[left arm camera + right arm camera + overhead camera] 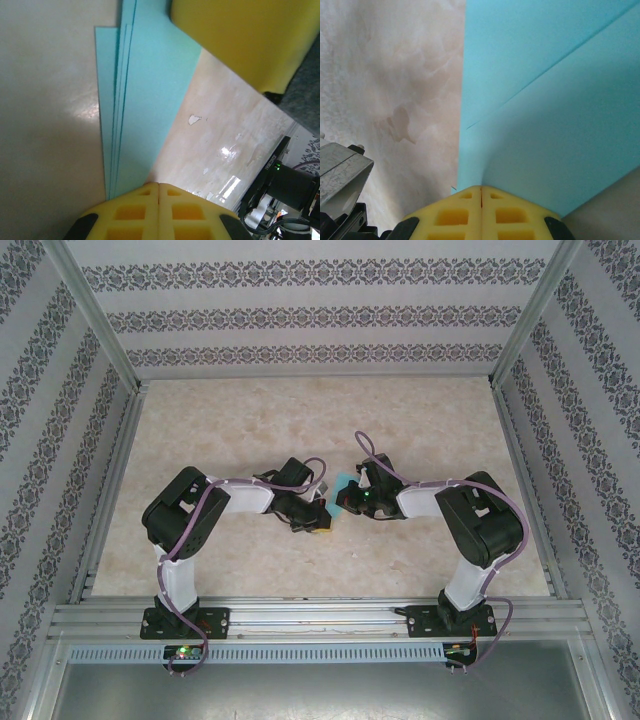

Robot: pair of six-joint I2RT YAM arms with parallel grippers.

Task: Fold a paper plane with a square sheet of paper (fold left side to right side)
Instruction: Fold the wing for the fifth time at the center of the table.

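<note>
Nearest the overhead camera, a metal rail (320,618) carries both arm bases; each arm rises, bends outward at the elbow and reaches inward, so the left gripper (318,523) and right gripper (350,502) nearly meet at mid-table. Between them lies the turquoise paper (345,482), mostly covered by the wrists. The pale marbled table (250,430) is closed in by grey-patterned wallpaper walls (300,315) in a metal frame. From the left wrist, the left gripper (159,186) has its yellow fingers pressed together, and the narrow end of the paper (140,100), folded in several fanned layers, runs up to their tips; whether it is pinched there I cannot tell. A yellow finger (235,40) of the right gripper rests over the paper's far end, with glossy table (225,130) beside. From the right wrist, the right gripper (481,189) is closed on the paper (545,100), which curves up into the seam between its fingers; mottled tabletop (395,75) lies alongside.
</note>
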